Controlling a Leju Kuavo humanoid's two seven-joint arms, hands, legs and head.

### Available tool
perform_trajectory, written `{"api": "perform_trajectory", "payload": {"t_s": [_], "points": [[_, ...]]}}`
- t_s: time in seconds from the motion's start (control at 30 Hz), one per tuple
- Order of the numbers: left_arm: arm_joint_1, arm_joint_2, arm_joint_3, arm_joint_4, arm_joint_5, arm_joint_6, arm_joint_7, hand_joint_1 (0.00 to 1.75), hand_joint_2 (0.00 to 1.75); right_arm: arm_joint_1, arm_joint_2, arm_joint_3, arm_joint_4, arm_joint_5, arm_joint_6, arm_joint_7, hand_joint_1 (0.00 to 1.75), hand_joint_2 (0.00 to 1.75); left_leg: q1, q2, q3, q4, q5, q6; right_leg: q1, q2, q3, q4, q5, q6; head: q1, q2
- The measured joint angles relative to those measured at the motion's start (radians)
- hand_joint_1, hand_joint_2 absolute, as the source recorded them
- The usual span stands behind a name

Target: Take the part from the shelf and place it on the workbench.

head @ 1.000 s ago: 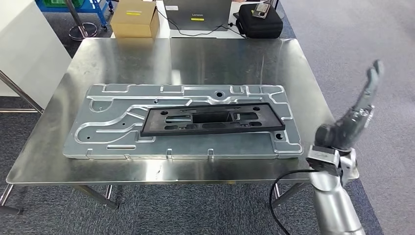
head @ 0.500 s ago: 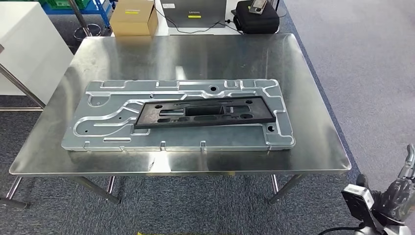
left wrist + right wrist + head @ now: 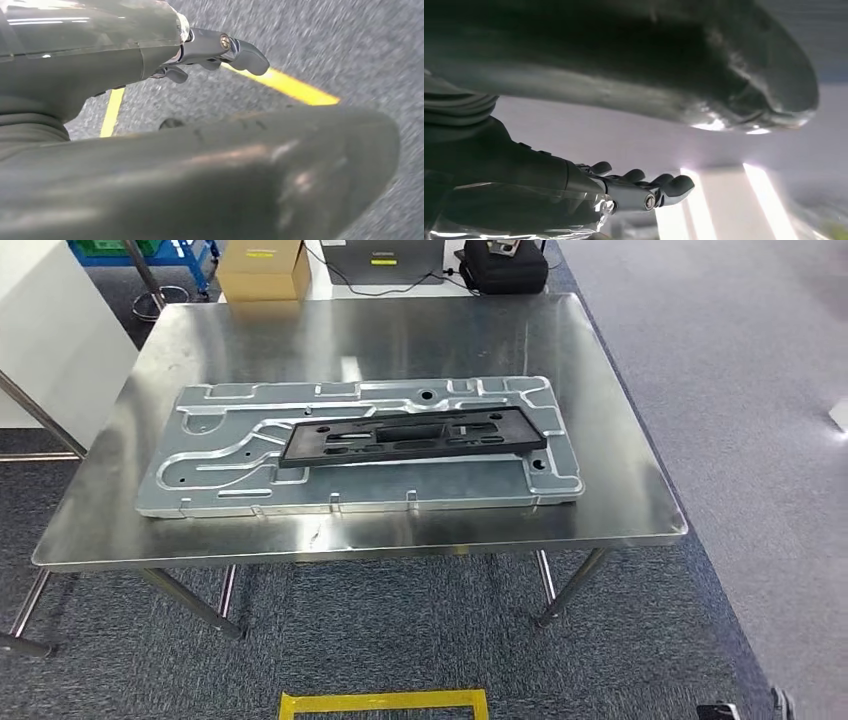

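Backing off from the desk [image 3: 620,530], the robot has dropped its right hand [image 3: 644,192] out of the head view; the part [image 3: 410,435] lies on the metal plate [image 3: 200,455]. Both hands, left [image 3: 215,47] too, seem empty, fingers extended, so placement looks done.

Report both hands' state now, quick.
Left hand: open, holding nothing, fingers extended over the floor.
Right hand: open, holding nothing, fingers extended.
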State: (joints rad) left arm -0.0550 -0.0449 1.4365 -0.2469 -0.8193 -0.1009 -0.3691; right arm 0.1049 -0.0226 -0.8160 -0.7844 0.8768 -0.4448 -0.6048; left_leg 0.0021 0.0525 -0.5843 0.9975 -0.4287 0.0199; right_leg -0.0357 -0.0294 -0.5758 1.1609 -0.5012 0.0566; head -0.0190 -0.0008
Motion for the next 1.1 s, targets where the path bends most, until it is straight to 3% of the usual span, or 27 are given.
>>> {"api": "perform_trajectory", "payload": {"t_s": [0.07, 0.1, 0.17, 0.2, 0.27, 0.33, 0.37, 0.4, 0.43, 0.47, 0.5, 0.57, 0.6, 0.63, 0.7, 0.73, 0.83, 0.87, 0.9, 0.93, 1.0, 1.03, 1.1], "points": [[0.000, -0.010, 0.000, 0.001, -0.003, -0.002, -0.009, 0.00, 0.00, -0.013, 0.000, -0.029, 0.086, 0.070, 0.032, 0.084, 0.00, 0.00, -0.001, 0.019, -0.013, 0.013, 0.008, -0.014, 0.006, -0.023, 0.082, -0.118, -0.020, -0.010, 0.000, 0.000], [-0.001, -0.015, 0.000, 0.002, -0.004, -0.002, -0.012, 0.00, 0.00, -0.017, 0.000, -0.040, 0.132, 0.104, 0.058, 0.134, 0.00, 0.00, -0.002, 0.029, -0.016, 0.016, 0.012, -0.021, 0.012, -0.024, 0.096, -0.147, -0.031, -0.020, -0.001, 0.000], [-0.004, -0.024, -0.001, 0.004, -0.007, -0.002, -0.015, 0.00, 0.00, -0.021, 0.001, -0.063, 0.222, 0.162, 0.123, 0.241, 0.00, 0.00, 0.002, 0.036, -0.020, 0.020, 0.018, -0.036, 0.016, -0.013, 0.085, -0.157, -0.024, -0.046, -0.001, 0.000], [-0.004, -0.028, -0.001, 0.005, -0.008, -0.002, -0.015, 0.00, 0.00, -0.022, 0.001, -0.072, 0.261, 0.184, 0.158, 0.293, 0.00, 0.00, 0.005, 0.027, -0.025, 0.030, 0.002, -0.042, 0.017, -0.009, 0.077, -0.157, -0.015, -0.057, -0.001, 0.000], [-0.002, -0.034, -0.001, 0.008, -0.012, -0.006, -0.015, 0.00, 0.00, -0.033, 0.001, -0.084, 0.324, 0.217, 0.236, 0.381, 0.00, 0.00, 0.009, -0.011, -0.048, 0.101, -0.082, -0.049, 0.020, -0.001, 0.053, -0.158, 0.006, -0.077, -0.001, 0.000], [-0.001, -0.038, -0.001, 0.010, -0.016, -0.011, -0.015, 0.00, 0.00, -0.050, 0.001, -0.088, 0.379, 0.246, 0.331, 0.456, 0.00, 0.00, 0.008, -0.037, -0.074, 0.222, -0.179, -0.045, 0.030, 0.010, 0.025, -0.157, 0.028, -0.088, -0.002, 0.000], [-0.003, -0.039, -0.001, 0.010, -0.018, -0.013, -0.015, 0.00, 0.00, -0.057, 0.001, -0.088, 0.405, 0.260, 0.381, 0.492, 0.00, 0.00, 0.006, -0.041, -0.076, 0.270, -0.198, -0.041, 0.036, 0.015, 0.009, -0.156, 0.039, -0.091, -0.002, 0.000], [-0.005, -0.039, -0.001, 0.010, -0.019, -0.014, -0.014, 0.00, 0.00, -0.064, 0.002, -0.088, 0.431, 0.275, 0.433, 0.530, 0.00, 0.00, 0.003, -0.043, -0.065, 0.290, -0.192, -0.034, 0.041, 0.018, -0.006, -0.155, 0.050, -0.093, -0.002, 0.000], [-0.008, -0.039, -0.001, 0.010, -0.020, -0.015, -0.012, 0.00, 0.00, -0.070, 0.003, -0.088, 0.454, 0.290, 0.482, 0.568, 0.00, 0.00, -0.002, -0.044, -0.037, 0.278, -0.167, -0.026, 0.045, 0.020, -0.020, -0.152, 0.061, -0.095, -0.002, 0.000], [-0.009, -0.039, -0.002, 0.010, -0.021, -0.016, -0.011, 0.00, 0.00, -0.074, 0.006, -0.088, 0.472, 0.302, 0.517, 0.597, 0.00, 0.00, -0.009, -0.044, 0.007, 0.234, -0.135, -0.016, 0.048, 0.021, -0.032, -0.150, 0.070, -0.095, -0.002, 0.000], [-0.011, -0.039, -0.002, 0.010, -0.022, -0.016, -0.011, 0.00, 0.00, -0.080, 0.012, -0.088, 0.489, 0.313, 0.545, 0.620, 0.00, 0.00, -0.018, -0.044, 0.064, 0.163, -0.116, -0.003, 0.051, 0.022, -0.041, -0.148, 0.078, -0.095, -0.002, 0.000], [-0.015, -0.038, -0.002, 0.010, -0.025, -0.016, -0.011, 0.00, 0.00, -0.091, 0.023, -0.088, 0.513, 0.324, 0.568, 0.636, 0.00, 0.00, -0.031, -0.043, 0.164, 0.015, -0.118, 0.017, 0.053, 0.022, -0.053, -0.146, 0.097, -0.092, -0.001, 0.000], [-0.018, -0.038, -0.003, 0.010, -0.027, -0.016, -0.011, 0.00, 0.00, -0.097, 0.029, -0.088, 0.523, 0.328, 0.573, 0.637, 0.00, 0.00, -0.035, -0.043, 0.188, -0.030, -0.127, 0.023, 0.052, 0.022, -0.057, -0.146, 0.107, -0.088, -0.001, 0.000], [-0.019, -0.038, -0.003, 0.010, -0.030, -0.016, -0.010, 0.00, 0.00, -0.101, 0.032, -0.088, 0.530, 0.330, 0.575, 0.636, 0.00, 0.00, -0.037, -0.042, 0.193, -0.051, -0.126, 0.027, 0.050, 0.021, -0.060, -0.149, 0.118, -0.084, -0.002, 0.000], [-0.020, -0.040, -0.006, 0.011, -0.038, -0.016, -0.009, 0.00, 0.00, -0.106, 0.036, -0.088, 0.542, 0.335, 0.574, 0.632, 0.00, 0.00, -0.033, -0.040, 0.181, -0.061, -0.102, 0.035, 0.048, 0.022, -0.067, -0.145, 0.117, -0.073, -0.004, 0.000], [-0.019, -0.041, -0.008, 0.011, -0.042, -0.016, -0.008, 0.00, 0.00, -0.106, 0.038, -0.088, 0.547, 0.337, 0.573, 0.628, 0.00, 0.00, -0.030, -0.038, 0.172, -0.066, -0.086, 0.038, 0.046, 0.024, -0.073, -0.128, 0.088, -0.066, -0.003, 0.000], [-0.019, -0.042, -0.017, 0.012, -0.051, -0.019, -0.008, 0.00, 0.00, -0.106, 0.039, -0.088, 0.555, 0.344, 0.569, 0.610, 0.00, 0.00, -0.026, -0.035, 0.126, -0.062, -0.049, 0.041, 0.032, 0.028, -0.109, 0.027, -0.061, -0.043, -0.001, 0.000], [-0.019, -0.042, -0.020, 0.012, -0.054, -0.021, -0.008, 0.00, 0.00, -0.107, 0.039, -0.088, 0.557, 0.347, 0.568, 0.604, 0.00, 0.00, -0.025, -0.034, 0.108, -0.056, -0.039, 0.038, 0.025, 0.028, -0.116, 0.086, -0.083, -0.036, -0.001, 0.000], [-0.020, -0.042, -0.022, 0.012, -0.056, -0.022, -0.008, 0.00, 0.00, -0.107, 0.040, -0.088, 0.559, 0.348, 0.568, 0.599, 0.00, 0.00, -0.023, -0.033, 0.088, -0.048, -0.030, 0.034, 0.019, 0.028, -0.112, 0.123, -0.079, -0.028, -0.001, 0.000], [-0.020, -0.042, -0.024, 0.012, -0.058, -0.024, -0.008, 0.00, 0.00, -0.108, 0.040, -0.088, 0.561, 0.350, 0.568, 0.595, 0.00, 0.00, -0.020, -0.031, 0.068, -0.037, -0.023, 0.030, 0.012, 0.028, -0.093, 0.128, -0.055, -0.021, -0.001, 0.000], [-0.021, -0.042, -0.027, 0.012, -0.060, -0.027, -0.008, 0.00, 0.00, -0.110, 0.040, -0.087, 0.564, 0.352, 0.569, 0.592, 0.00, 0.00, -0.014, -0.030, 0.029, -0.009, -0.012, 0.018, -0.002, 0.028, -0.007, 0.038, -0.011, -0.006, -0.001, 0.000], [-0.022, -0.041, -0.028, 0.012, -0.061, -0.029, -0.008, 0.00, 0.00, -0.112, 0.040, -0.087, 0.565, 0.354, 0.570, 0.590, 0.00, 0.00, -0.012, -0.030, 0.011, 0.007, -0.008, 0.011, -0.004, 0.029, 0.043, -0.033, -0.015, -0.002, -0.001, 0.000], [-0.023, -0.039, -0.029, 0.012, -0.061, -0.030, -0.009, 0.00, 0.00, -0.114, 0.039, -0.085, 0.568, 0.358, 0.572, 0.583, 0.00, 0.00, -0.011, -0.030, -0.013, 0.029, 0.000, -0.003, 0.000, 0.031, 0.099, -0.128, -0.045, -0.013, -0.001, 0.000]]}}
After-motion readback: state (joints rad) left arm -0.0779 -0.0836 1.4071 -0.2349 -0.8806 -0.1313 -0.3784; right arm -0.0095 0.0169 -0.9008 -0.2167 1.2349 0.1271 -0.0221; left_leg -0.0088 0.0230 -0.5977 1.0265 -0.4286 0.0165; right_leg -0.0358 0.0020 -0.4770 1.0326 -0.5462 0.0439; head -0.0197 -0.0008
